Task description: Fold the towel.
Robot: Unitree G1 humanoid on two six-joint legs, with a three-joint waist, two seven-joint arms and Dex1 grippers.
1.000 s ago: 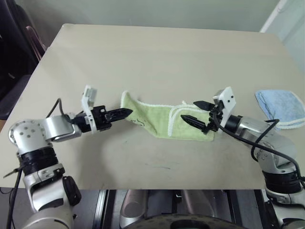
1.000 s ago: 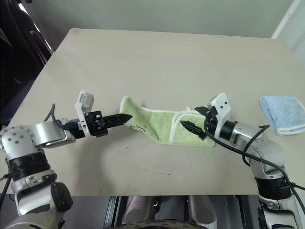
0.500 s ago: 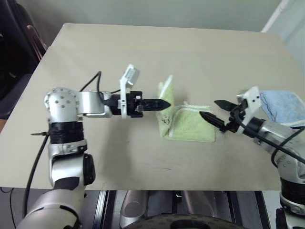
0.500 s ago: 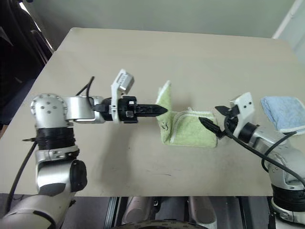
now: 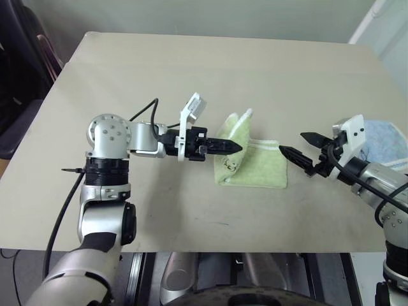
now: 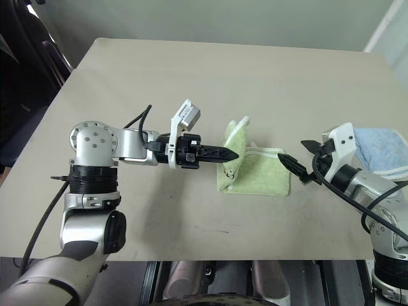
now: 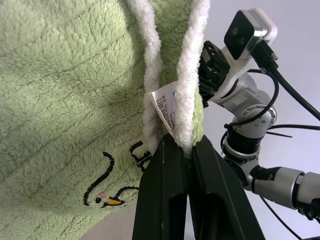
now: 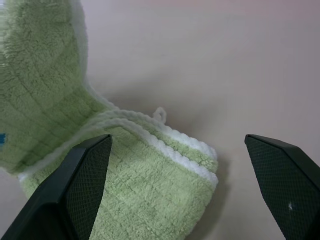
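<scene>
— Fingers [image 7: 170, 200] of left gripper [image 5: 234, 146]: pinched together on white-edged corner of towel [image 5: 261, 171], by small white tag [image 7: 165, 107], corner lifted off table [image 5: 191, 70].
— And rest of towel?
— Folded, lying flat mid-table, between both grippers.
— Fingers [image 8: 85, 175] of right gripper [image 5: 299, 148]?
— Spread wide, gripping nothing, just beside towel's right end, not touching. Light blue cloth [image 5: 390, 141] behind that arm.

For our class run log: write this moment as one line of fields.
towel: half folded, one end raised | left gripper: shut on raised towel edge | right gripper: open, apart from towel | blue cloth: table's right edge
</scene>
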